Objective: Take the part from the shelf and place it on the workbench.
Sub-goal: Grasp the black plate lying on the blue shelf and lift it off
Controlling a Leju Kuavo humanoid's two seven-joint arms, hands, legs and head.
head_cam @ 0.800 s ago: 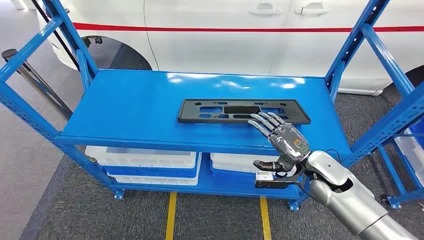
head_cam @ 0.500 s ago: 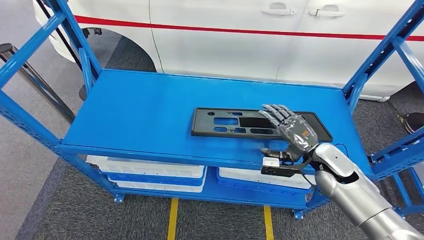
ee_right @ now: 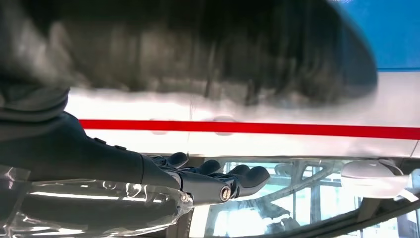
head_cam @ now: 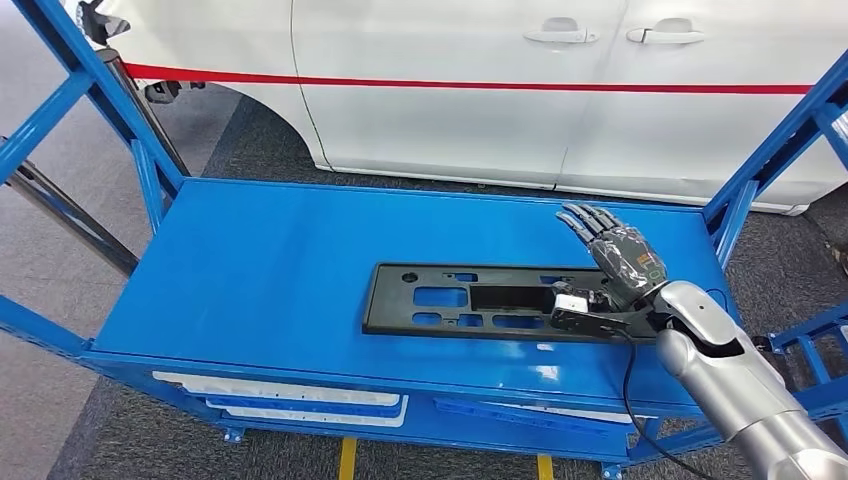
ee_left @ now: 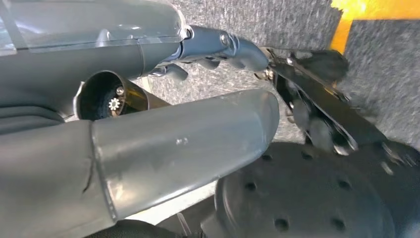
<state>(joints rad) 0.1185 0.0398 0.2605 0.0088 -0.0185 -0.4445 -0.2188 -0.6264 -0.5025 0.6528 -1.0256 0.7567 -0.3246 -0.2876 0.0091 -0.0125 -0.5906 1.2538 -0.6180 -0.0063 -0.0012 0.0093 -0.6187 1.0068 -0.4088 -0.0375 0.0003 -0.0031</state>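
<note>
Right hand hovered with fingers spread, holding nothing, over the right end of the black slotted panel on the blue shelf; an end-only grip risked the long part tilting and slipping.

a: the shelf, centre of the frame?
b: glossy blue painted metal. the part on it is matt black plastic.
a: lower right?
b: right hand, smooth silver metal arm.

Beyond the shelf's far edge I see a white car with a red stripe; white bins below.
</note>
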